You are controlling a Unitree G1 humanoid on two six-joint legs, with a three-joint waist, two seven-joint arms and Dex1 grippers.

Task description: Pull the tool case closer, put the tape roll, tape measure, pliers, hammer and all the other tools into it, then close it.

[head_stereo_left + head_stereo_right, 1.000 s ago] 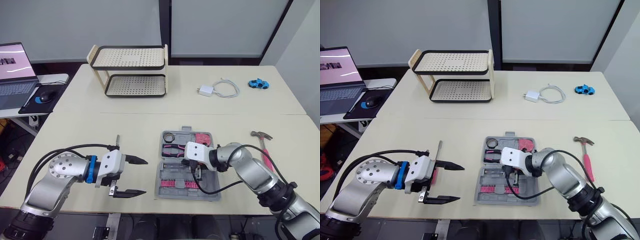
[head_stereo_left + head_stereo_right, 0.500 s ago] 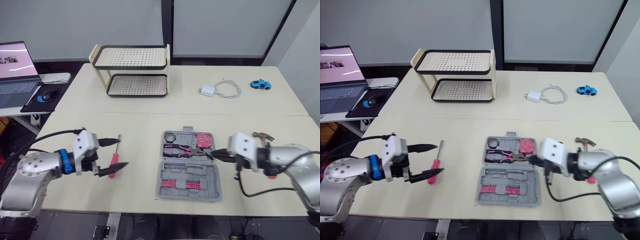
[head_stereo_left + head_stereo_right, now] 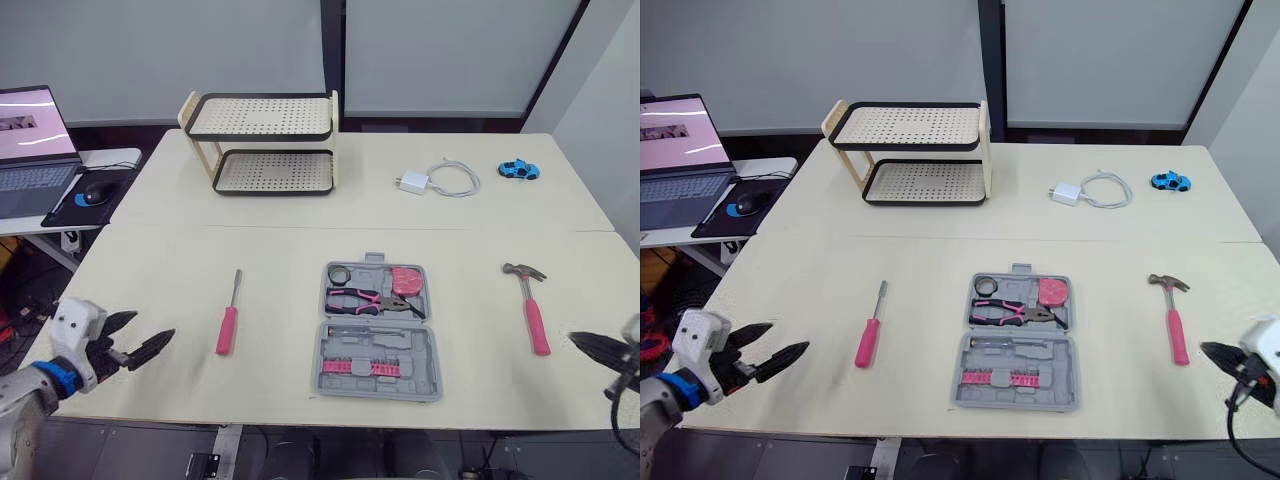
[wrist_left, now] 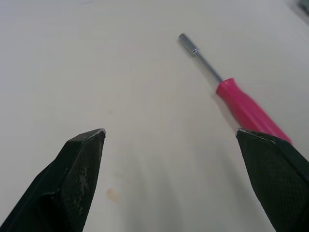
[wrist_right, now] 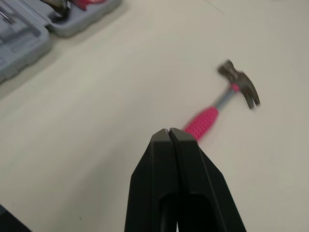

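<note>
Lying front-to-back, hammer (image 3: 531, 312), head at far end

The front half of the tabletop (image 3: 150, 260) is mostly open. One bare lane runs between the screwdriver (image 3: 229, 315) and the tool case (image 3: 378, 332), and another between the case and the hammer (image 3: 530, 305). Bare surface lies between the left gripper (image 3: 150, 332), fingers spread near the front left corner, and the screwdriver. The same holds between the right gripper (image 5: 169, 131), fingers pressed together near the front right corner, and the hammer's handle. Toward the far edge, the two-tier rack (image 3: 262, 140), charger with its cable (image 3: 438, 180) and toy car (image 3: 517, 168) take up room; a bare band separates them from the case.
</note>
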